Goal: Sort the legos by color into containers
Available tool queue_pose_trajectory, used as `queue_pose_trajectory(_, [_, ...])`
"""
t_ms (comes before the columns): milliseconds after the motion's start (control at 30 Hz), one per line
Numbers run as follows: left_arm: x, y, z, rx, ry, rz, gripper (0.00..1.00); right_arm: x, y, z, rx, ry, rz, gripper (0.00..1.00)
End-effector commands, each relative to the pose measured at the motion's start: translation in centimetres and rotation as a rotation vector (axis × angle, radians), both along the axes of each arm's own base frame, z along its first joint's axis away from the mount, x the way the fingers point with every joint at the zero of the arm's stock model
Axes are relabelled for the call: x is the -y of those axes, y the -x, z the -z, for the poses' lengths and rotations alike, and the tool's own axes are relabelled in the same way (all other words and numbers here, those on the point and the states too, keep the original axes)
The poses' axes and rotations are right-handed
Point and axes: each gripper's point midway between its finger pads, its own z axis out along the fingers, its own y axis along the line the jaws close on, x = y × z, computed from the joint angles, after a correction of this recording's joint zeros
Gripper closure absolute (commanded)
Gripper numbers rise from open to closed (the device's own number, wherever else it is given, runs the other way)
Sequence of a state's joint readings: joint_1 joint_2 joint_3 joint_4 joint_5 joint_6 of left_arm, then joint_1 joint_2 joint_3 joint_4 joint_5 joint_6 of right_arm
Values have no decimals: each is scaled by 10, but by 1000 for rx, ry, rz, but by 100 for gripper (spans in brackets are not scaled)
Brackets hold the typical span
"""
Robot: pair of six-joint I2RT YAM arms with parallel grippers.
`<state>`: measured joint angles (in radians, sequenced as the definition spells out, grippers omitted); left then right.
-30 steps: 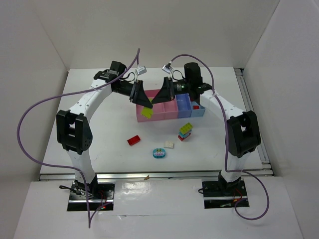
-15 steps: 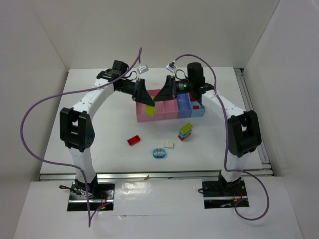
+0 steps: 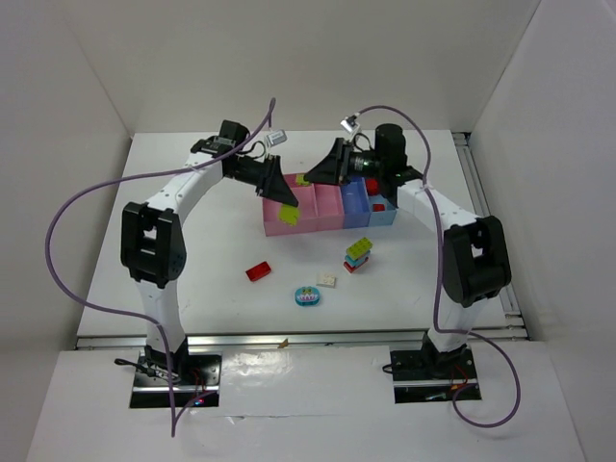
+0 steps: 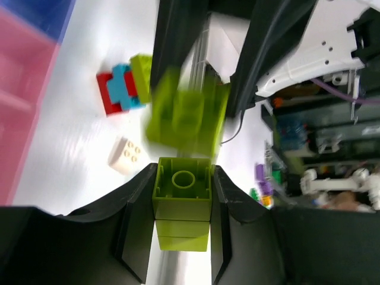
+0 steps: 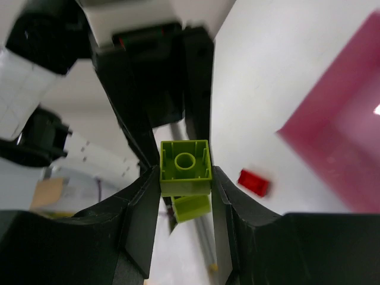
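My left gripper (image 3: 285, 206) is shut on a yellow-green lego (image 3: 287, 215) above the wide pink container (image 3: 300, 229). In the left wrist view this lego (image 4: 183, 199) sits between the jaws of the left gripper (image 4: 183, 184). My right gripper (image 3: 310, 179) is shut on a second yellow-green lego (image 3: 302, 179), seen in the right wrist view (image 5: 185, 165) between the jaws of the right gripper (image 5: 185, 173). The two legos are apart. Loose on the table lie a red lego (image 3: 258, 271), a cream-white lego (image 3: 327, 280) and a teal-blue and pink lego (image 3: 307, 296).
A narrow pink container (image 3: 329, 207), a blue container (image 3: 354, 197) and a light blue container (image 3: 383, 214) stand in a row right of the wide pink one. A small stack of red, blue and yellow-green legos (image 3: 358, 254) stands in front of them.
The yellow-green piece held between both grippers has come apart into two. My right gripper has drawn back to the right with one part; the left keeps the other.
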<state>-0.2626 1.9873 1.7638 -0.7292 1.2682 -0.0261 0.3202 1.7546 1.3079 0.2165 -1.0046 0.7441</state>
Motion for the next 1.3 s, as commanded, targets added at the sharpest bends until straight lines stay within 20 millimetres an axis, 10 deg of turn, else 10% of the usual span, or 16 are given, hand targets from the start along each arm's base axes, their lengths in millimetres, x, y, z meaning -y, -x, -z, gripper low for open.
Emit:
queue_pose_trajectory(0, [-26, -6, 23, -135, -85, -89, 100, 56, -58, -57, 207, -19, 294, 97])
queue_pose_trajectory(267, [-49, -24, 28, -141, -121, -198, 100, 60, -87, -40, 192, 33, 378, 97])
queue_pose_trajectory(767, [-121, -77, -4, -108, -285, -693, 100, -19, -112, 77, 126, 406, 302, 96])
queue_pose_trajectory(967, [-133, -85, -10, -104, -292, -806, 100, -31, -109, 115, 93, 508, 279, 76])
queue_pose_trajectory(1133, [-127, -86, -13, -122, -247, -786, 100, -34, -108, 93, 126, 494, 291, 42])
queue_pose_trajectory(1267, [-115, -82, -26, -67, -120, -668, 100, -27, -92, 69, 165, 474, 293, 41])
